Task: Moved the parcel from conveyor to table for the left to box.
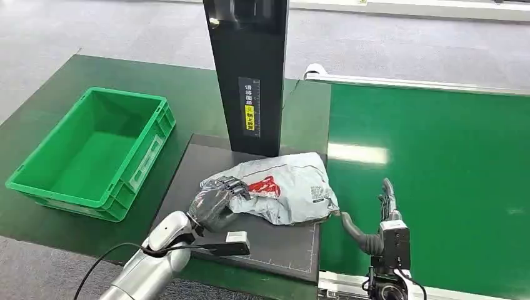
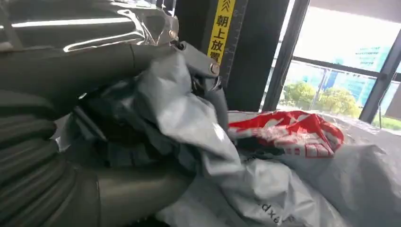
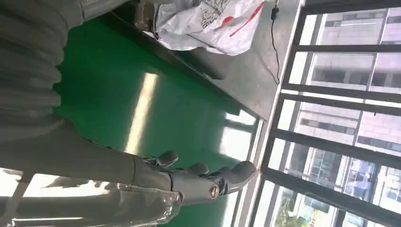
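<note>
Beside parcel (image 1: 284, 187), green crate (image 1: 94, 153) unfilled

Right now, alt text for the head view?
The left hand grips a grey parcel lying on a dark mat, with an empty green crate beside it. The right hand hovers open over the green conveyor.

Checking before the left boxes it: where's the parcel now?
In the head view the parcel lies on the dark mat before the black post, right of the green crate, its edge gripped by the left hand.
</note>
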`<action>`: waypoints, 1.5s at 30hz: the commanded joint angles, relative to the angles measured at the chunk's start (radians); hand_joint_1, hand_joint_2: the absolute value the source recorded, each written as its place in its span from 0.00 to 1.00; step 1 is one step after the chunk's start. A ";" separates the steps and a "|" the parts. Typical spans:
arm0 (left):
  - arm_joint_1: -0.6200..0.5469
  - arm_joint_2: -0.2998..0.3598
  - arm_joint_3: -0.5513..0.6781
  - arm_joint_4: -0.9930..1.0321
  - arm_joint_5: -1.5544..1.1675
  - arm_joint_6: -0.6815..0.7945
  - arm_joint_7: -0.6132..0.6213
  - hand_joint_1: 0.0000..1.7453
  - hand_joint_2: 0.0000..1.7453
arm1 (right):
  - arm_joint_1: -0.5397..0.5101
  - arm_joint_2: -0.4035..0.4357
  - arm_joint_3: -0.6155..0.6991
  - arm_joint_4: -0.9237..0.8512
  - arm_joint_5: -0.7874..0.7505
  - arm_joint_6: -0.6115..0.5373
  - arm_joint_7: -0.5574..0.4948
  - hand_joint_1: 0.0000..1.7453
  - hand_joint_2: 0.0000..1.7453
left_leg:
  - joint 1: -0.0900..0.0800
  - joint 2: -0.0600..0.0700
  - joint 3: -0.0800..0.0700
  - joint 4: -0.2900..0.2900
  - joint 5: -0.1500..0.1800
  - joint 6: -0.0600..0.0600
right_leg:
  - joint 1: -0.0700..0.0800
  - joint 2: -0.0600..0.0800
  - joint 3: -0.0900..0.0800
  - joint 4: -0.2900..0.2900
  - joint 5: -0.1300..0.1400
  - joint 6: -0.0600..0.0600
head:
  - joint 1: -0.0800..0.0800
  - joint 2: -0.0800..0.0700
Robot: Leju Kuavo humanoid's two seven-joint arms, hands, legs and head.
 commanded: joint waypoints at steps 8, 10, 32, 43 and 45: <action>-0.002 0.075 -0.014 -0.167 0.132 -0.125 -0.042 1.00 1.00 | 0.024 0.003 0.000 -0.021 0.028 0.000 0.030 0.00 1.00 | 0.001 -0.003 -0.001 0.000 0.000 0.000 | 0.001 0.004 -0.001 0.000 0.000 -0.002 | 0.000 0.000; -0.005 0.091 -0.003 -0.217 0.142 -0.143 -0.036 1.00 1.00 | 0.024 0.002 -0.006 -0.017 0.030 0.002 0.031 0.00 1.00 | 0.001 -0.003 -0.001 0.000 0.000 0.000 | 0.001 0.005 -0.001 0.000 0.000 -0.002 | 0.000 0.000; -0.139 0.280 0.402 -0.446 0.678 -0.333 -0.173 1.00 1.00 | 0.007 -0.083 0.046 0.122 -0.086 -0.070 -0.048 0.00 1.00 | 0.003 -0.002 -0.002 0.001 0.000 0.000 | 0.003 0.006 -0.002 0.000 0.001 -0.002 | 0.000 0.000; -0.089 0.337 0.658 -0.508 0.954 -0.453 -0.205 1.00 1.00 | -0.018 -0.070 0.122 0.116 -0.119 -0.096 -0.041 0.00 1.00 | 0.001 0.001 -0.001 0.000 0.000 0.000 | 0.001 0.008 -0.002 0.000 0.001 -0.002 | 0.000 0.000; -0.078 0.335 0.692 -0.504 0.955 -0.458 -0.202 1.00 1.00 | -0.008 -0.067 0.122 0.085 -0.107 -0.096 -0.018 0.00 1.00 | 0.001 0.001 -0.001 -0.001 0.000 0.000 | 0.001 0.008 -0.002 0.000 0.001 -0.002 | 0.000 0.000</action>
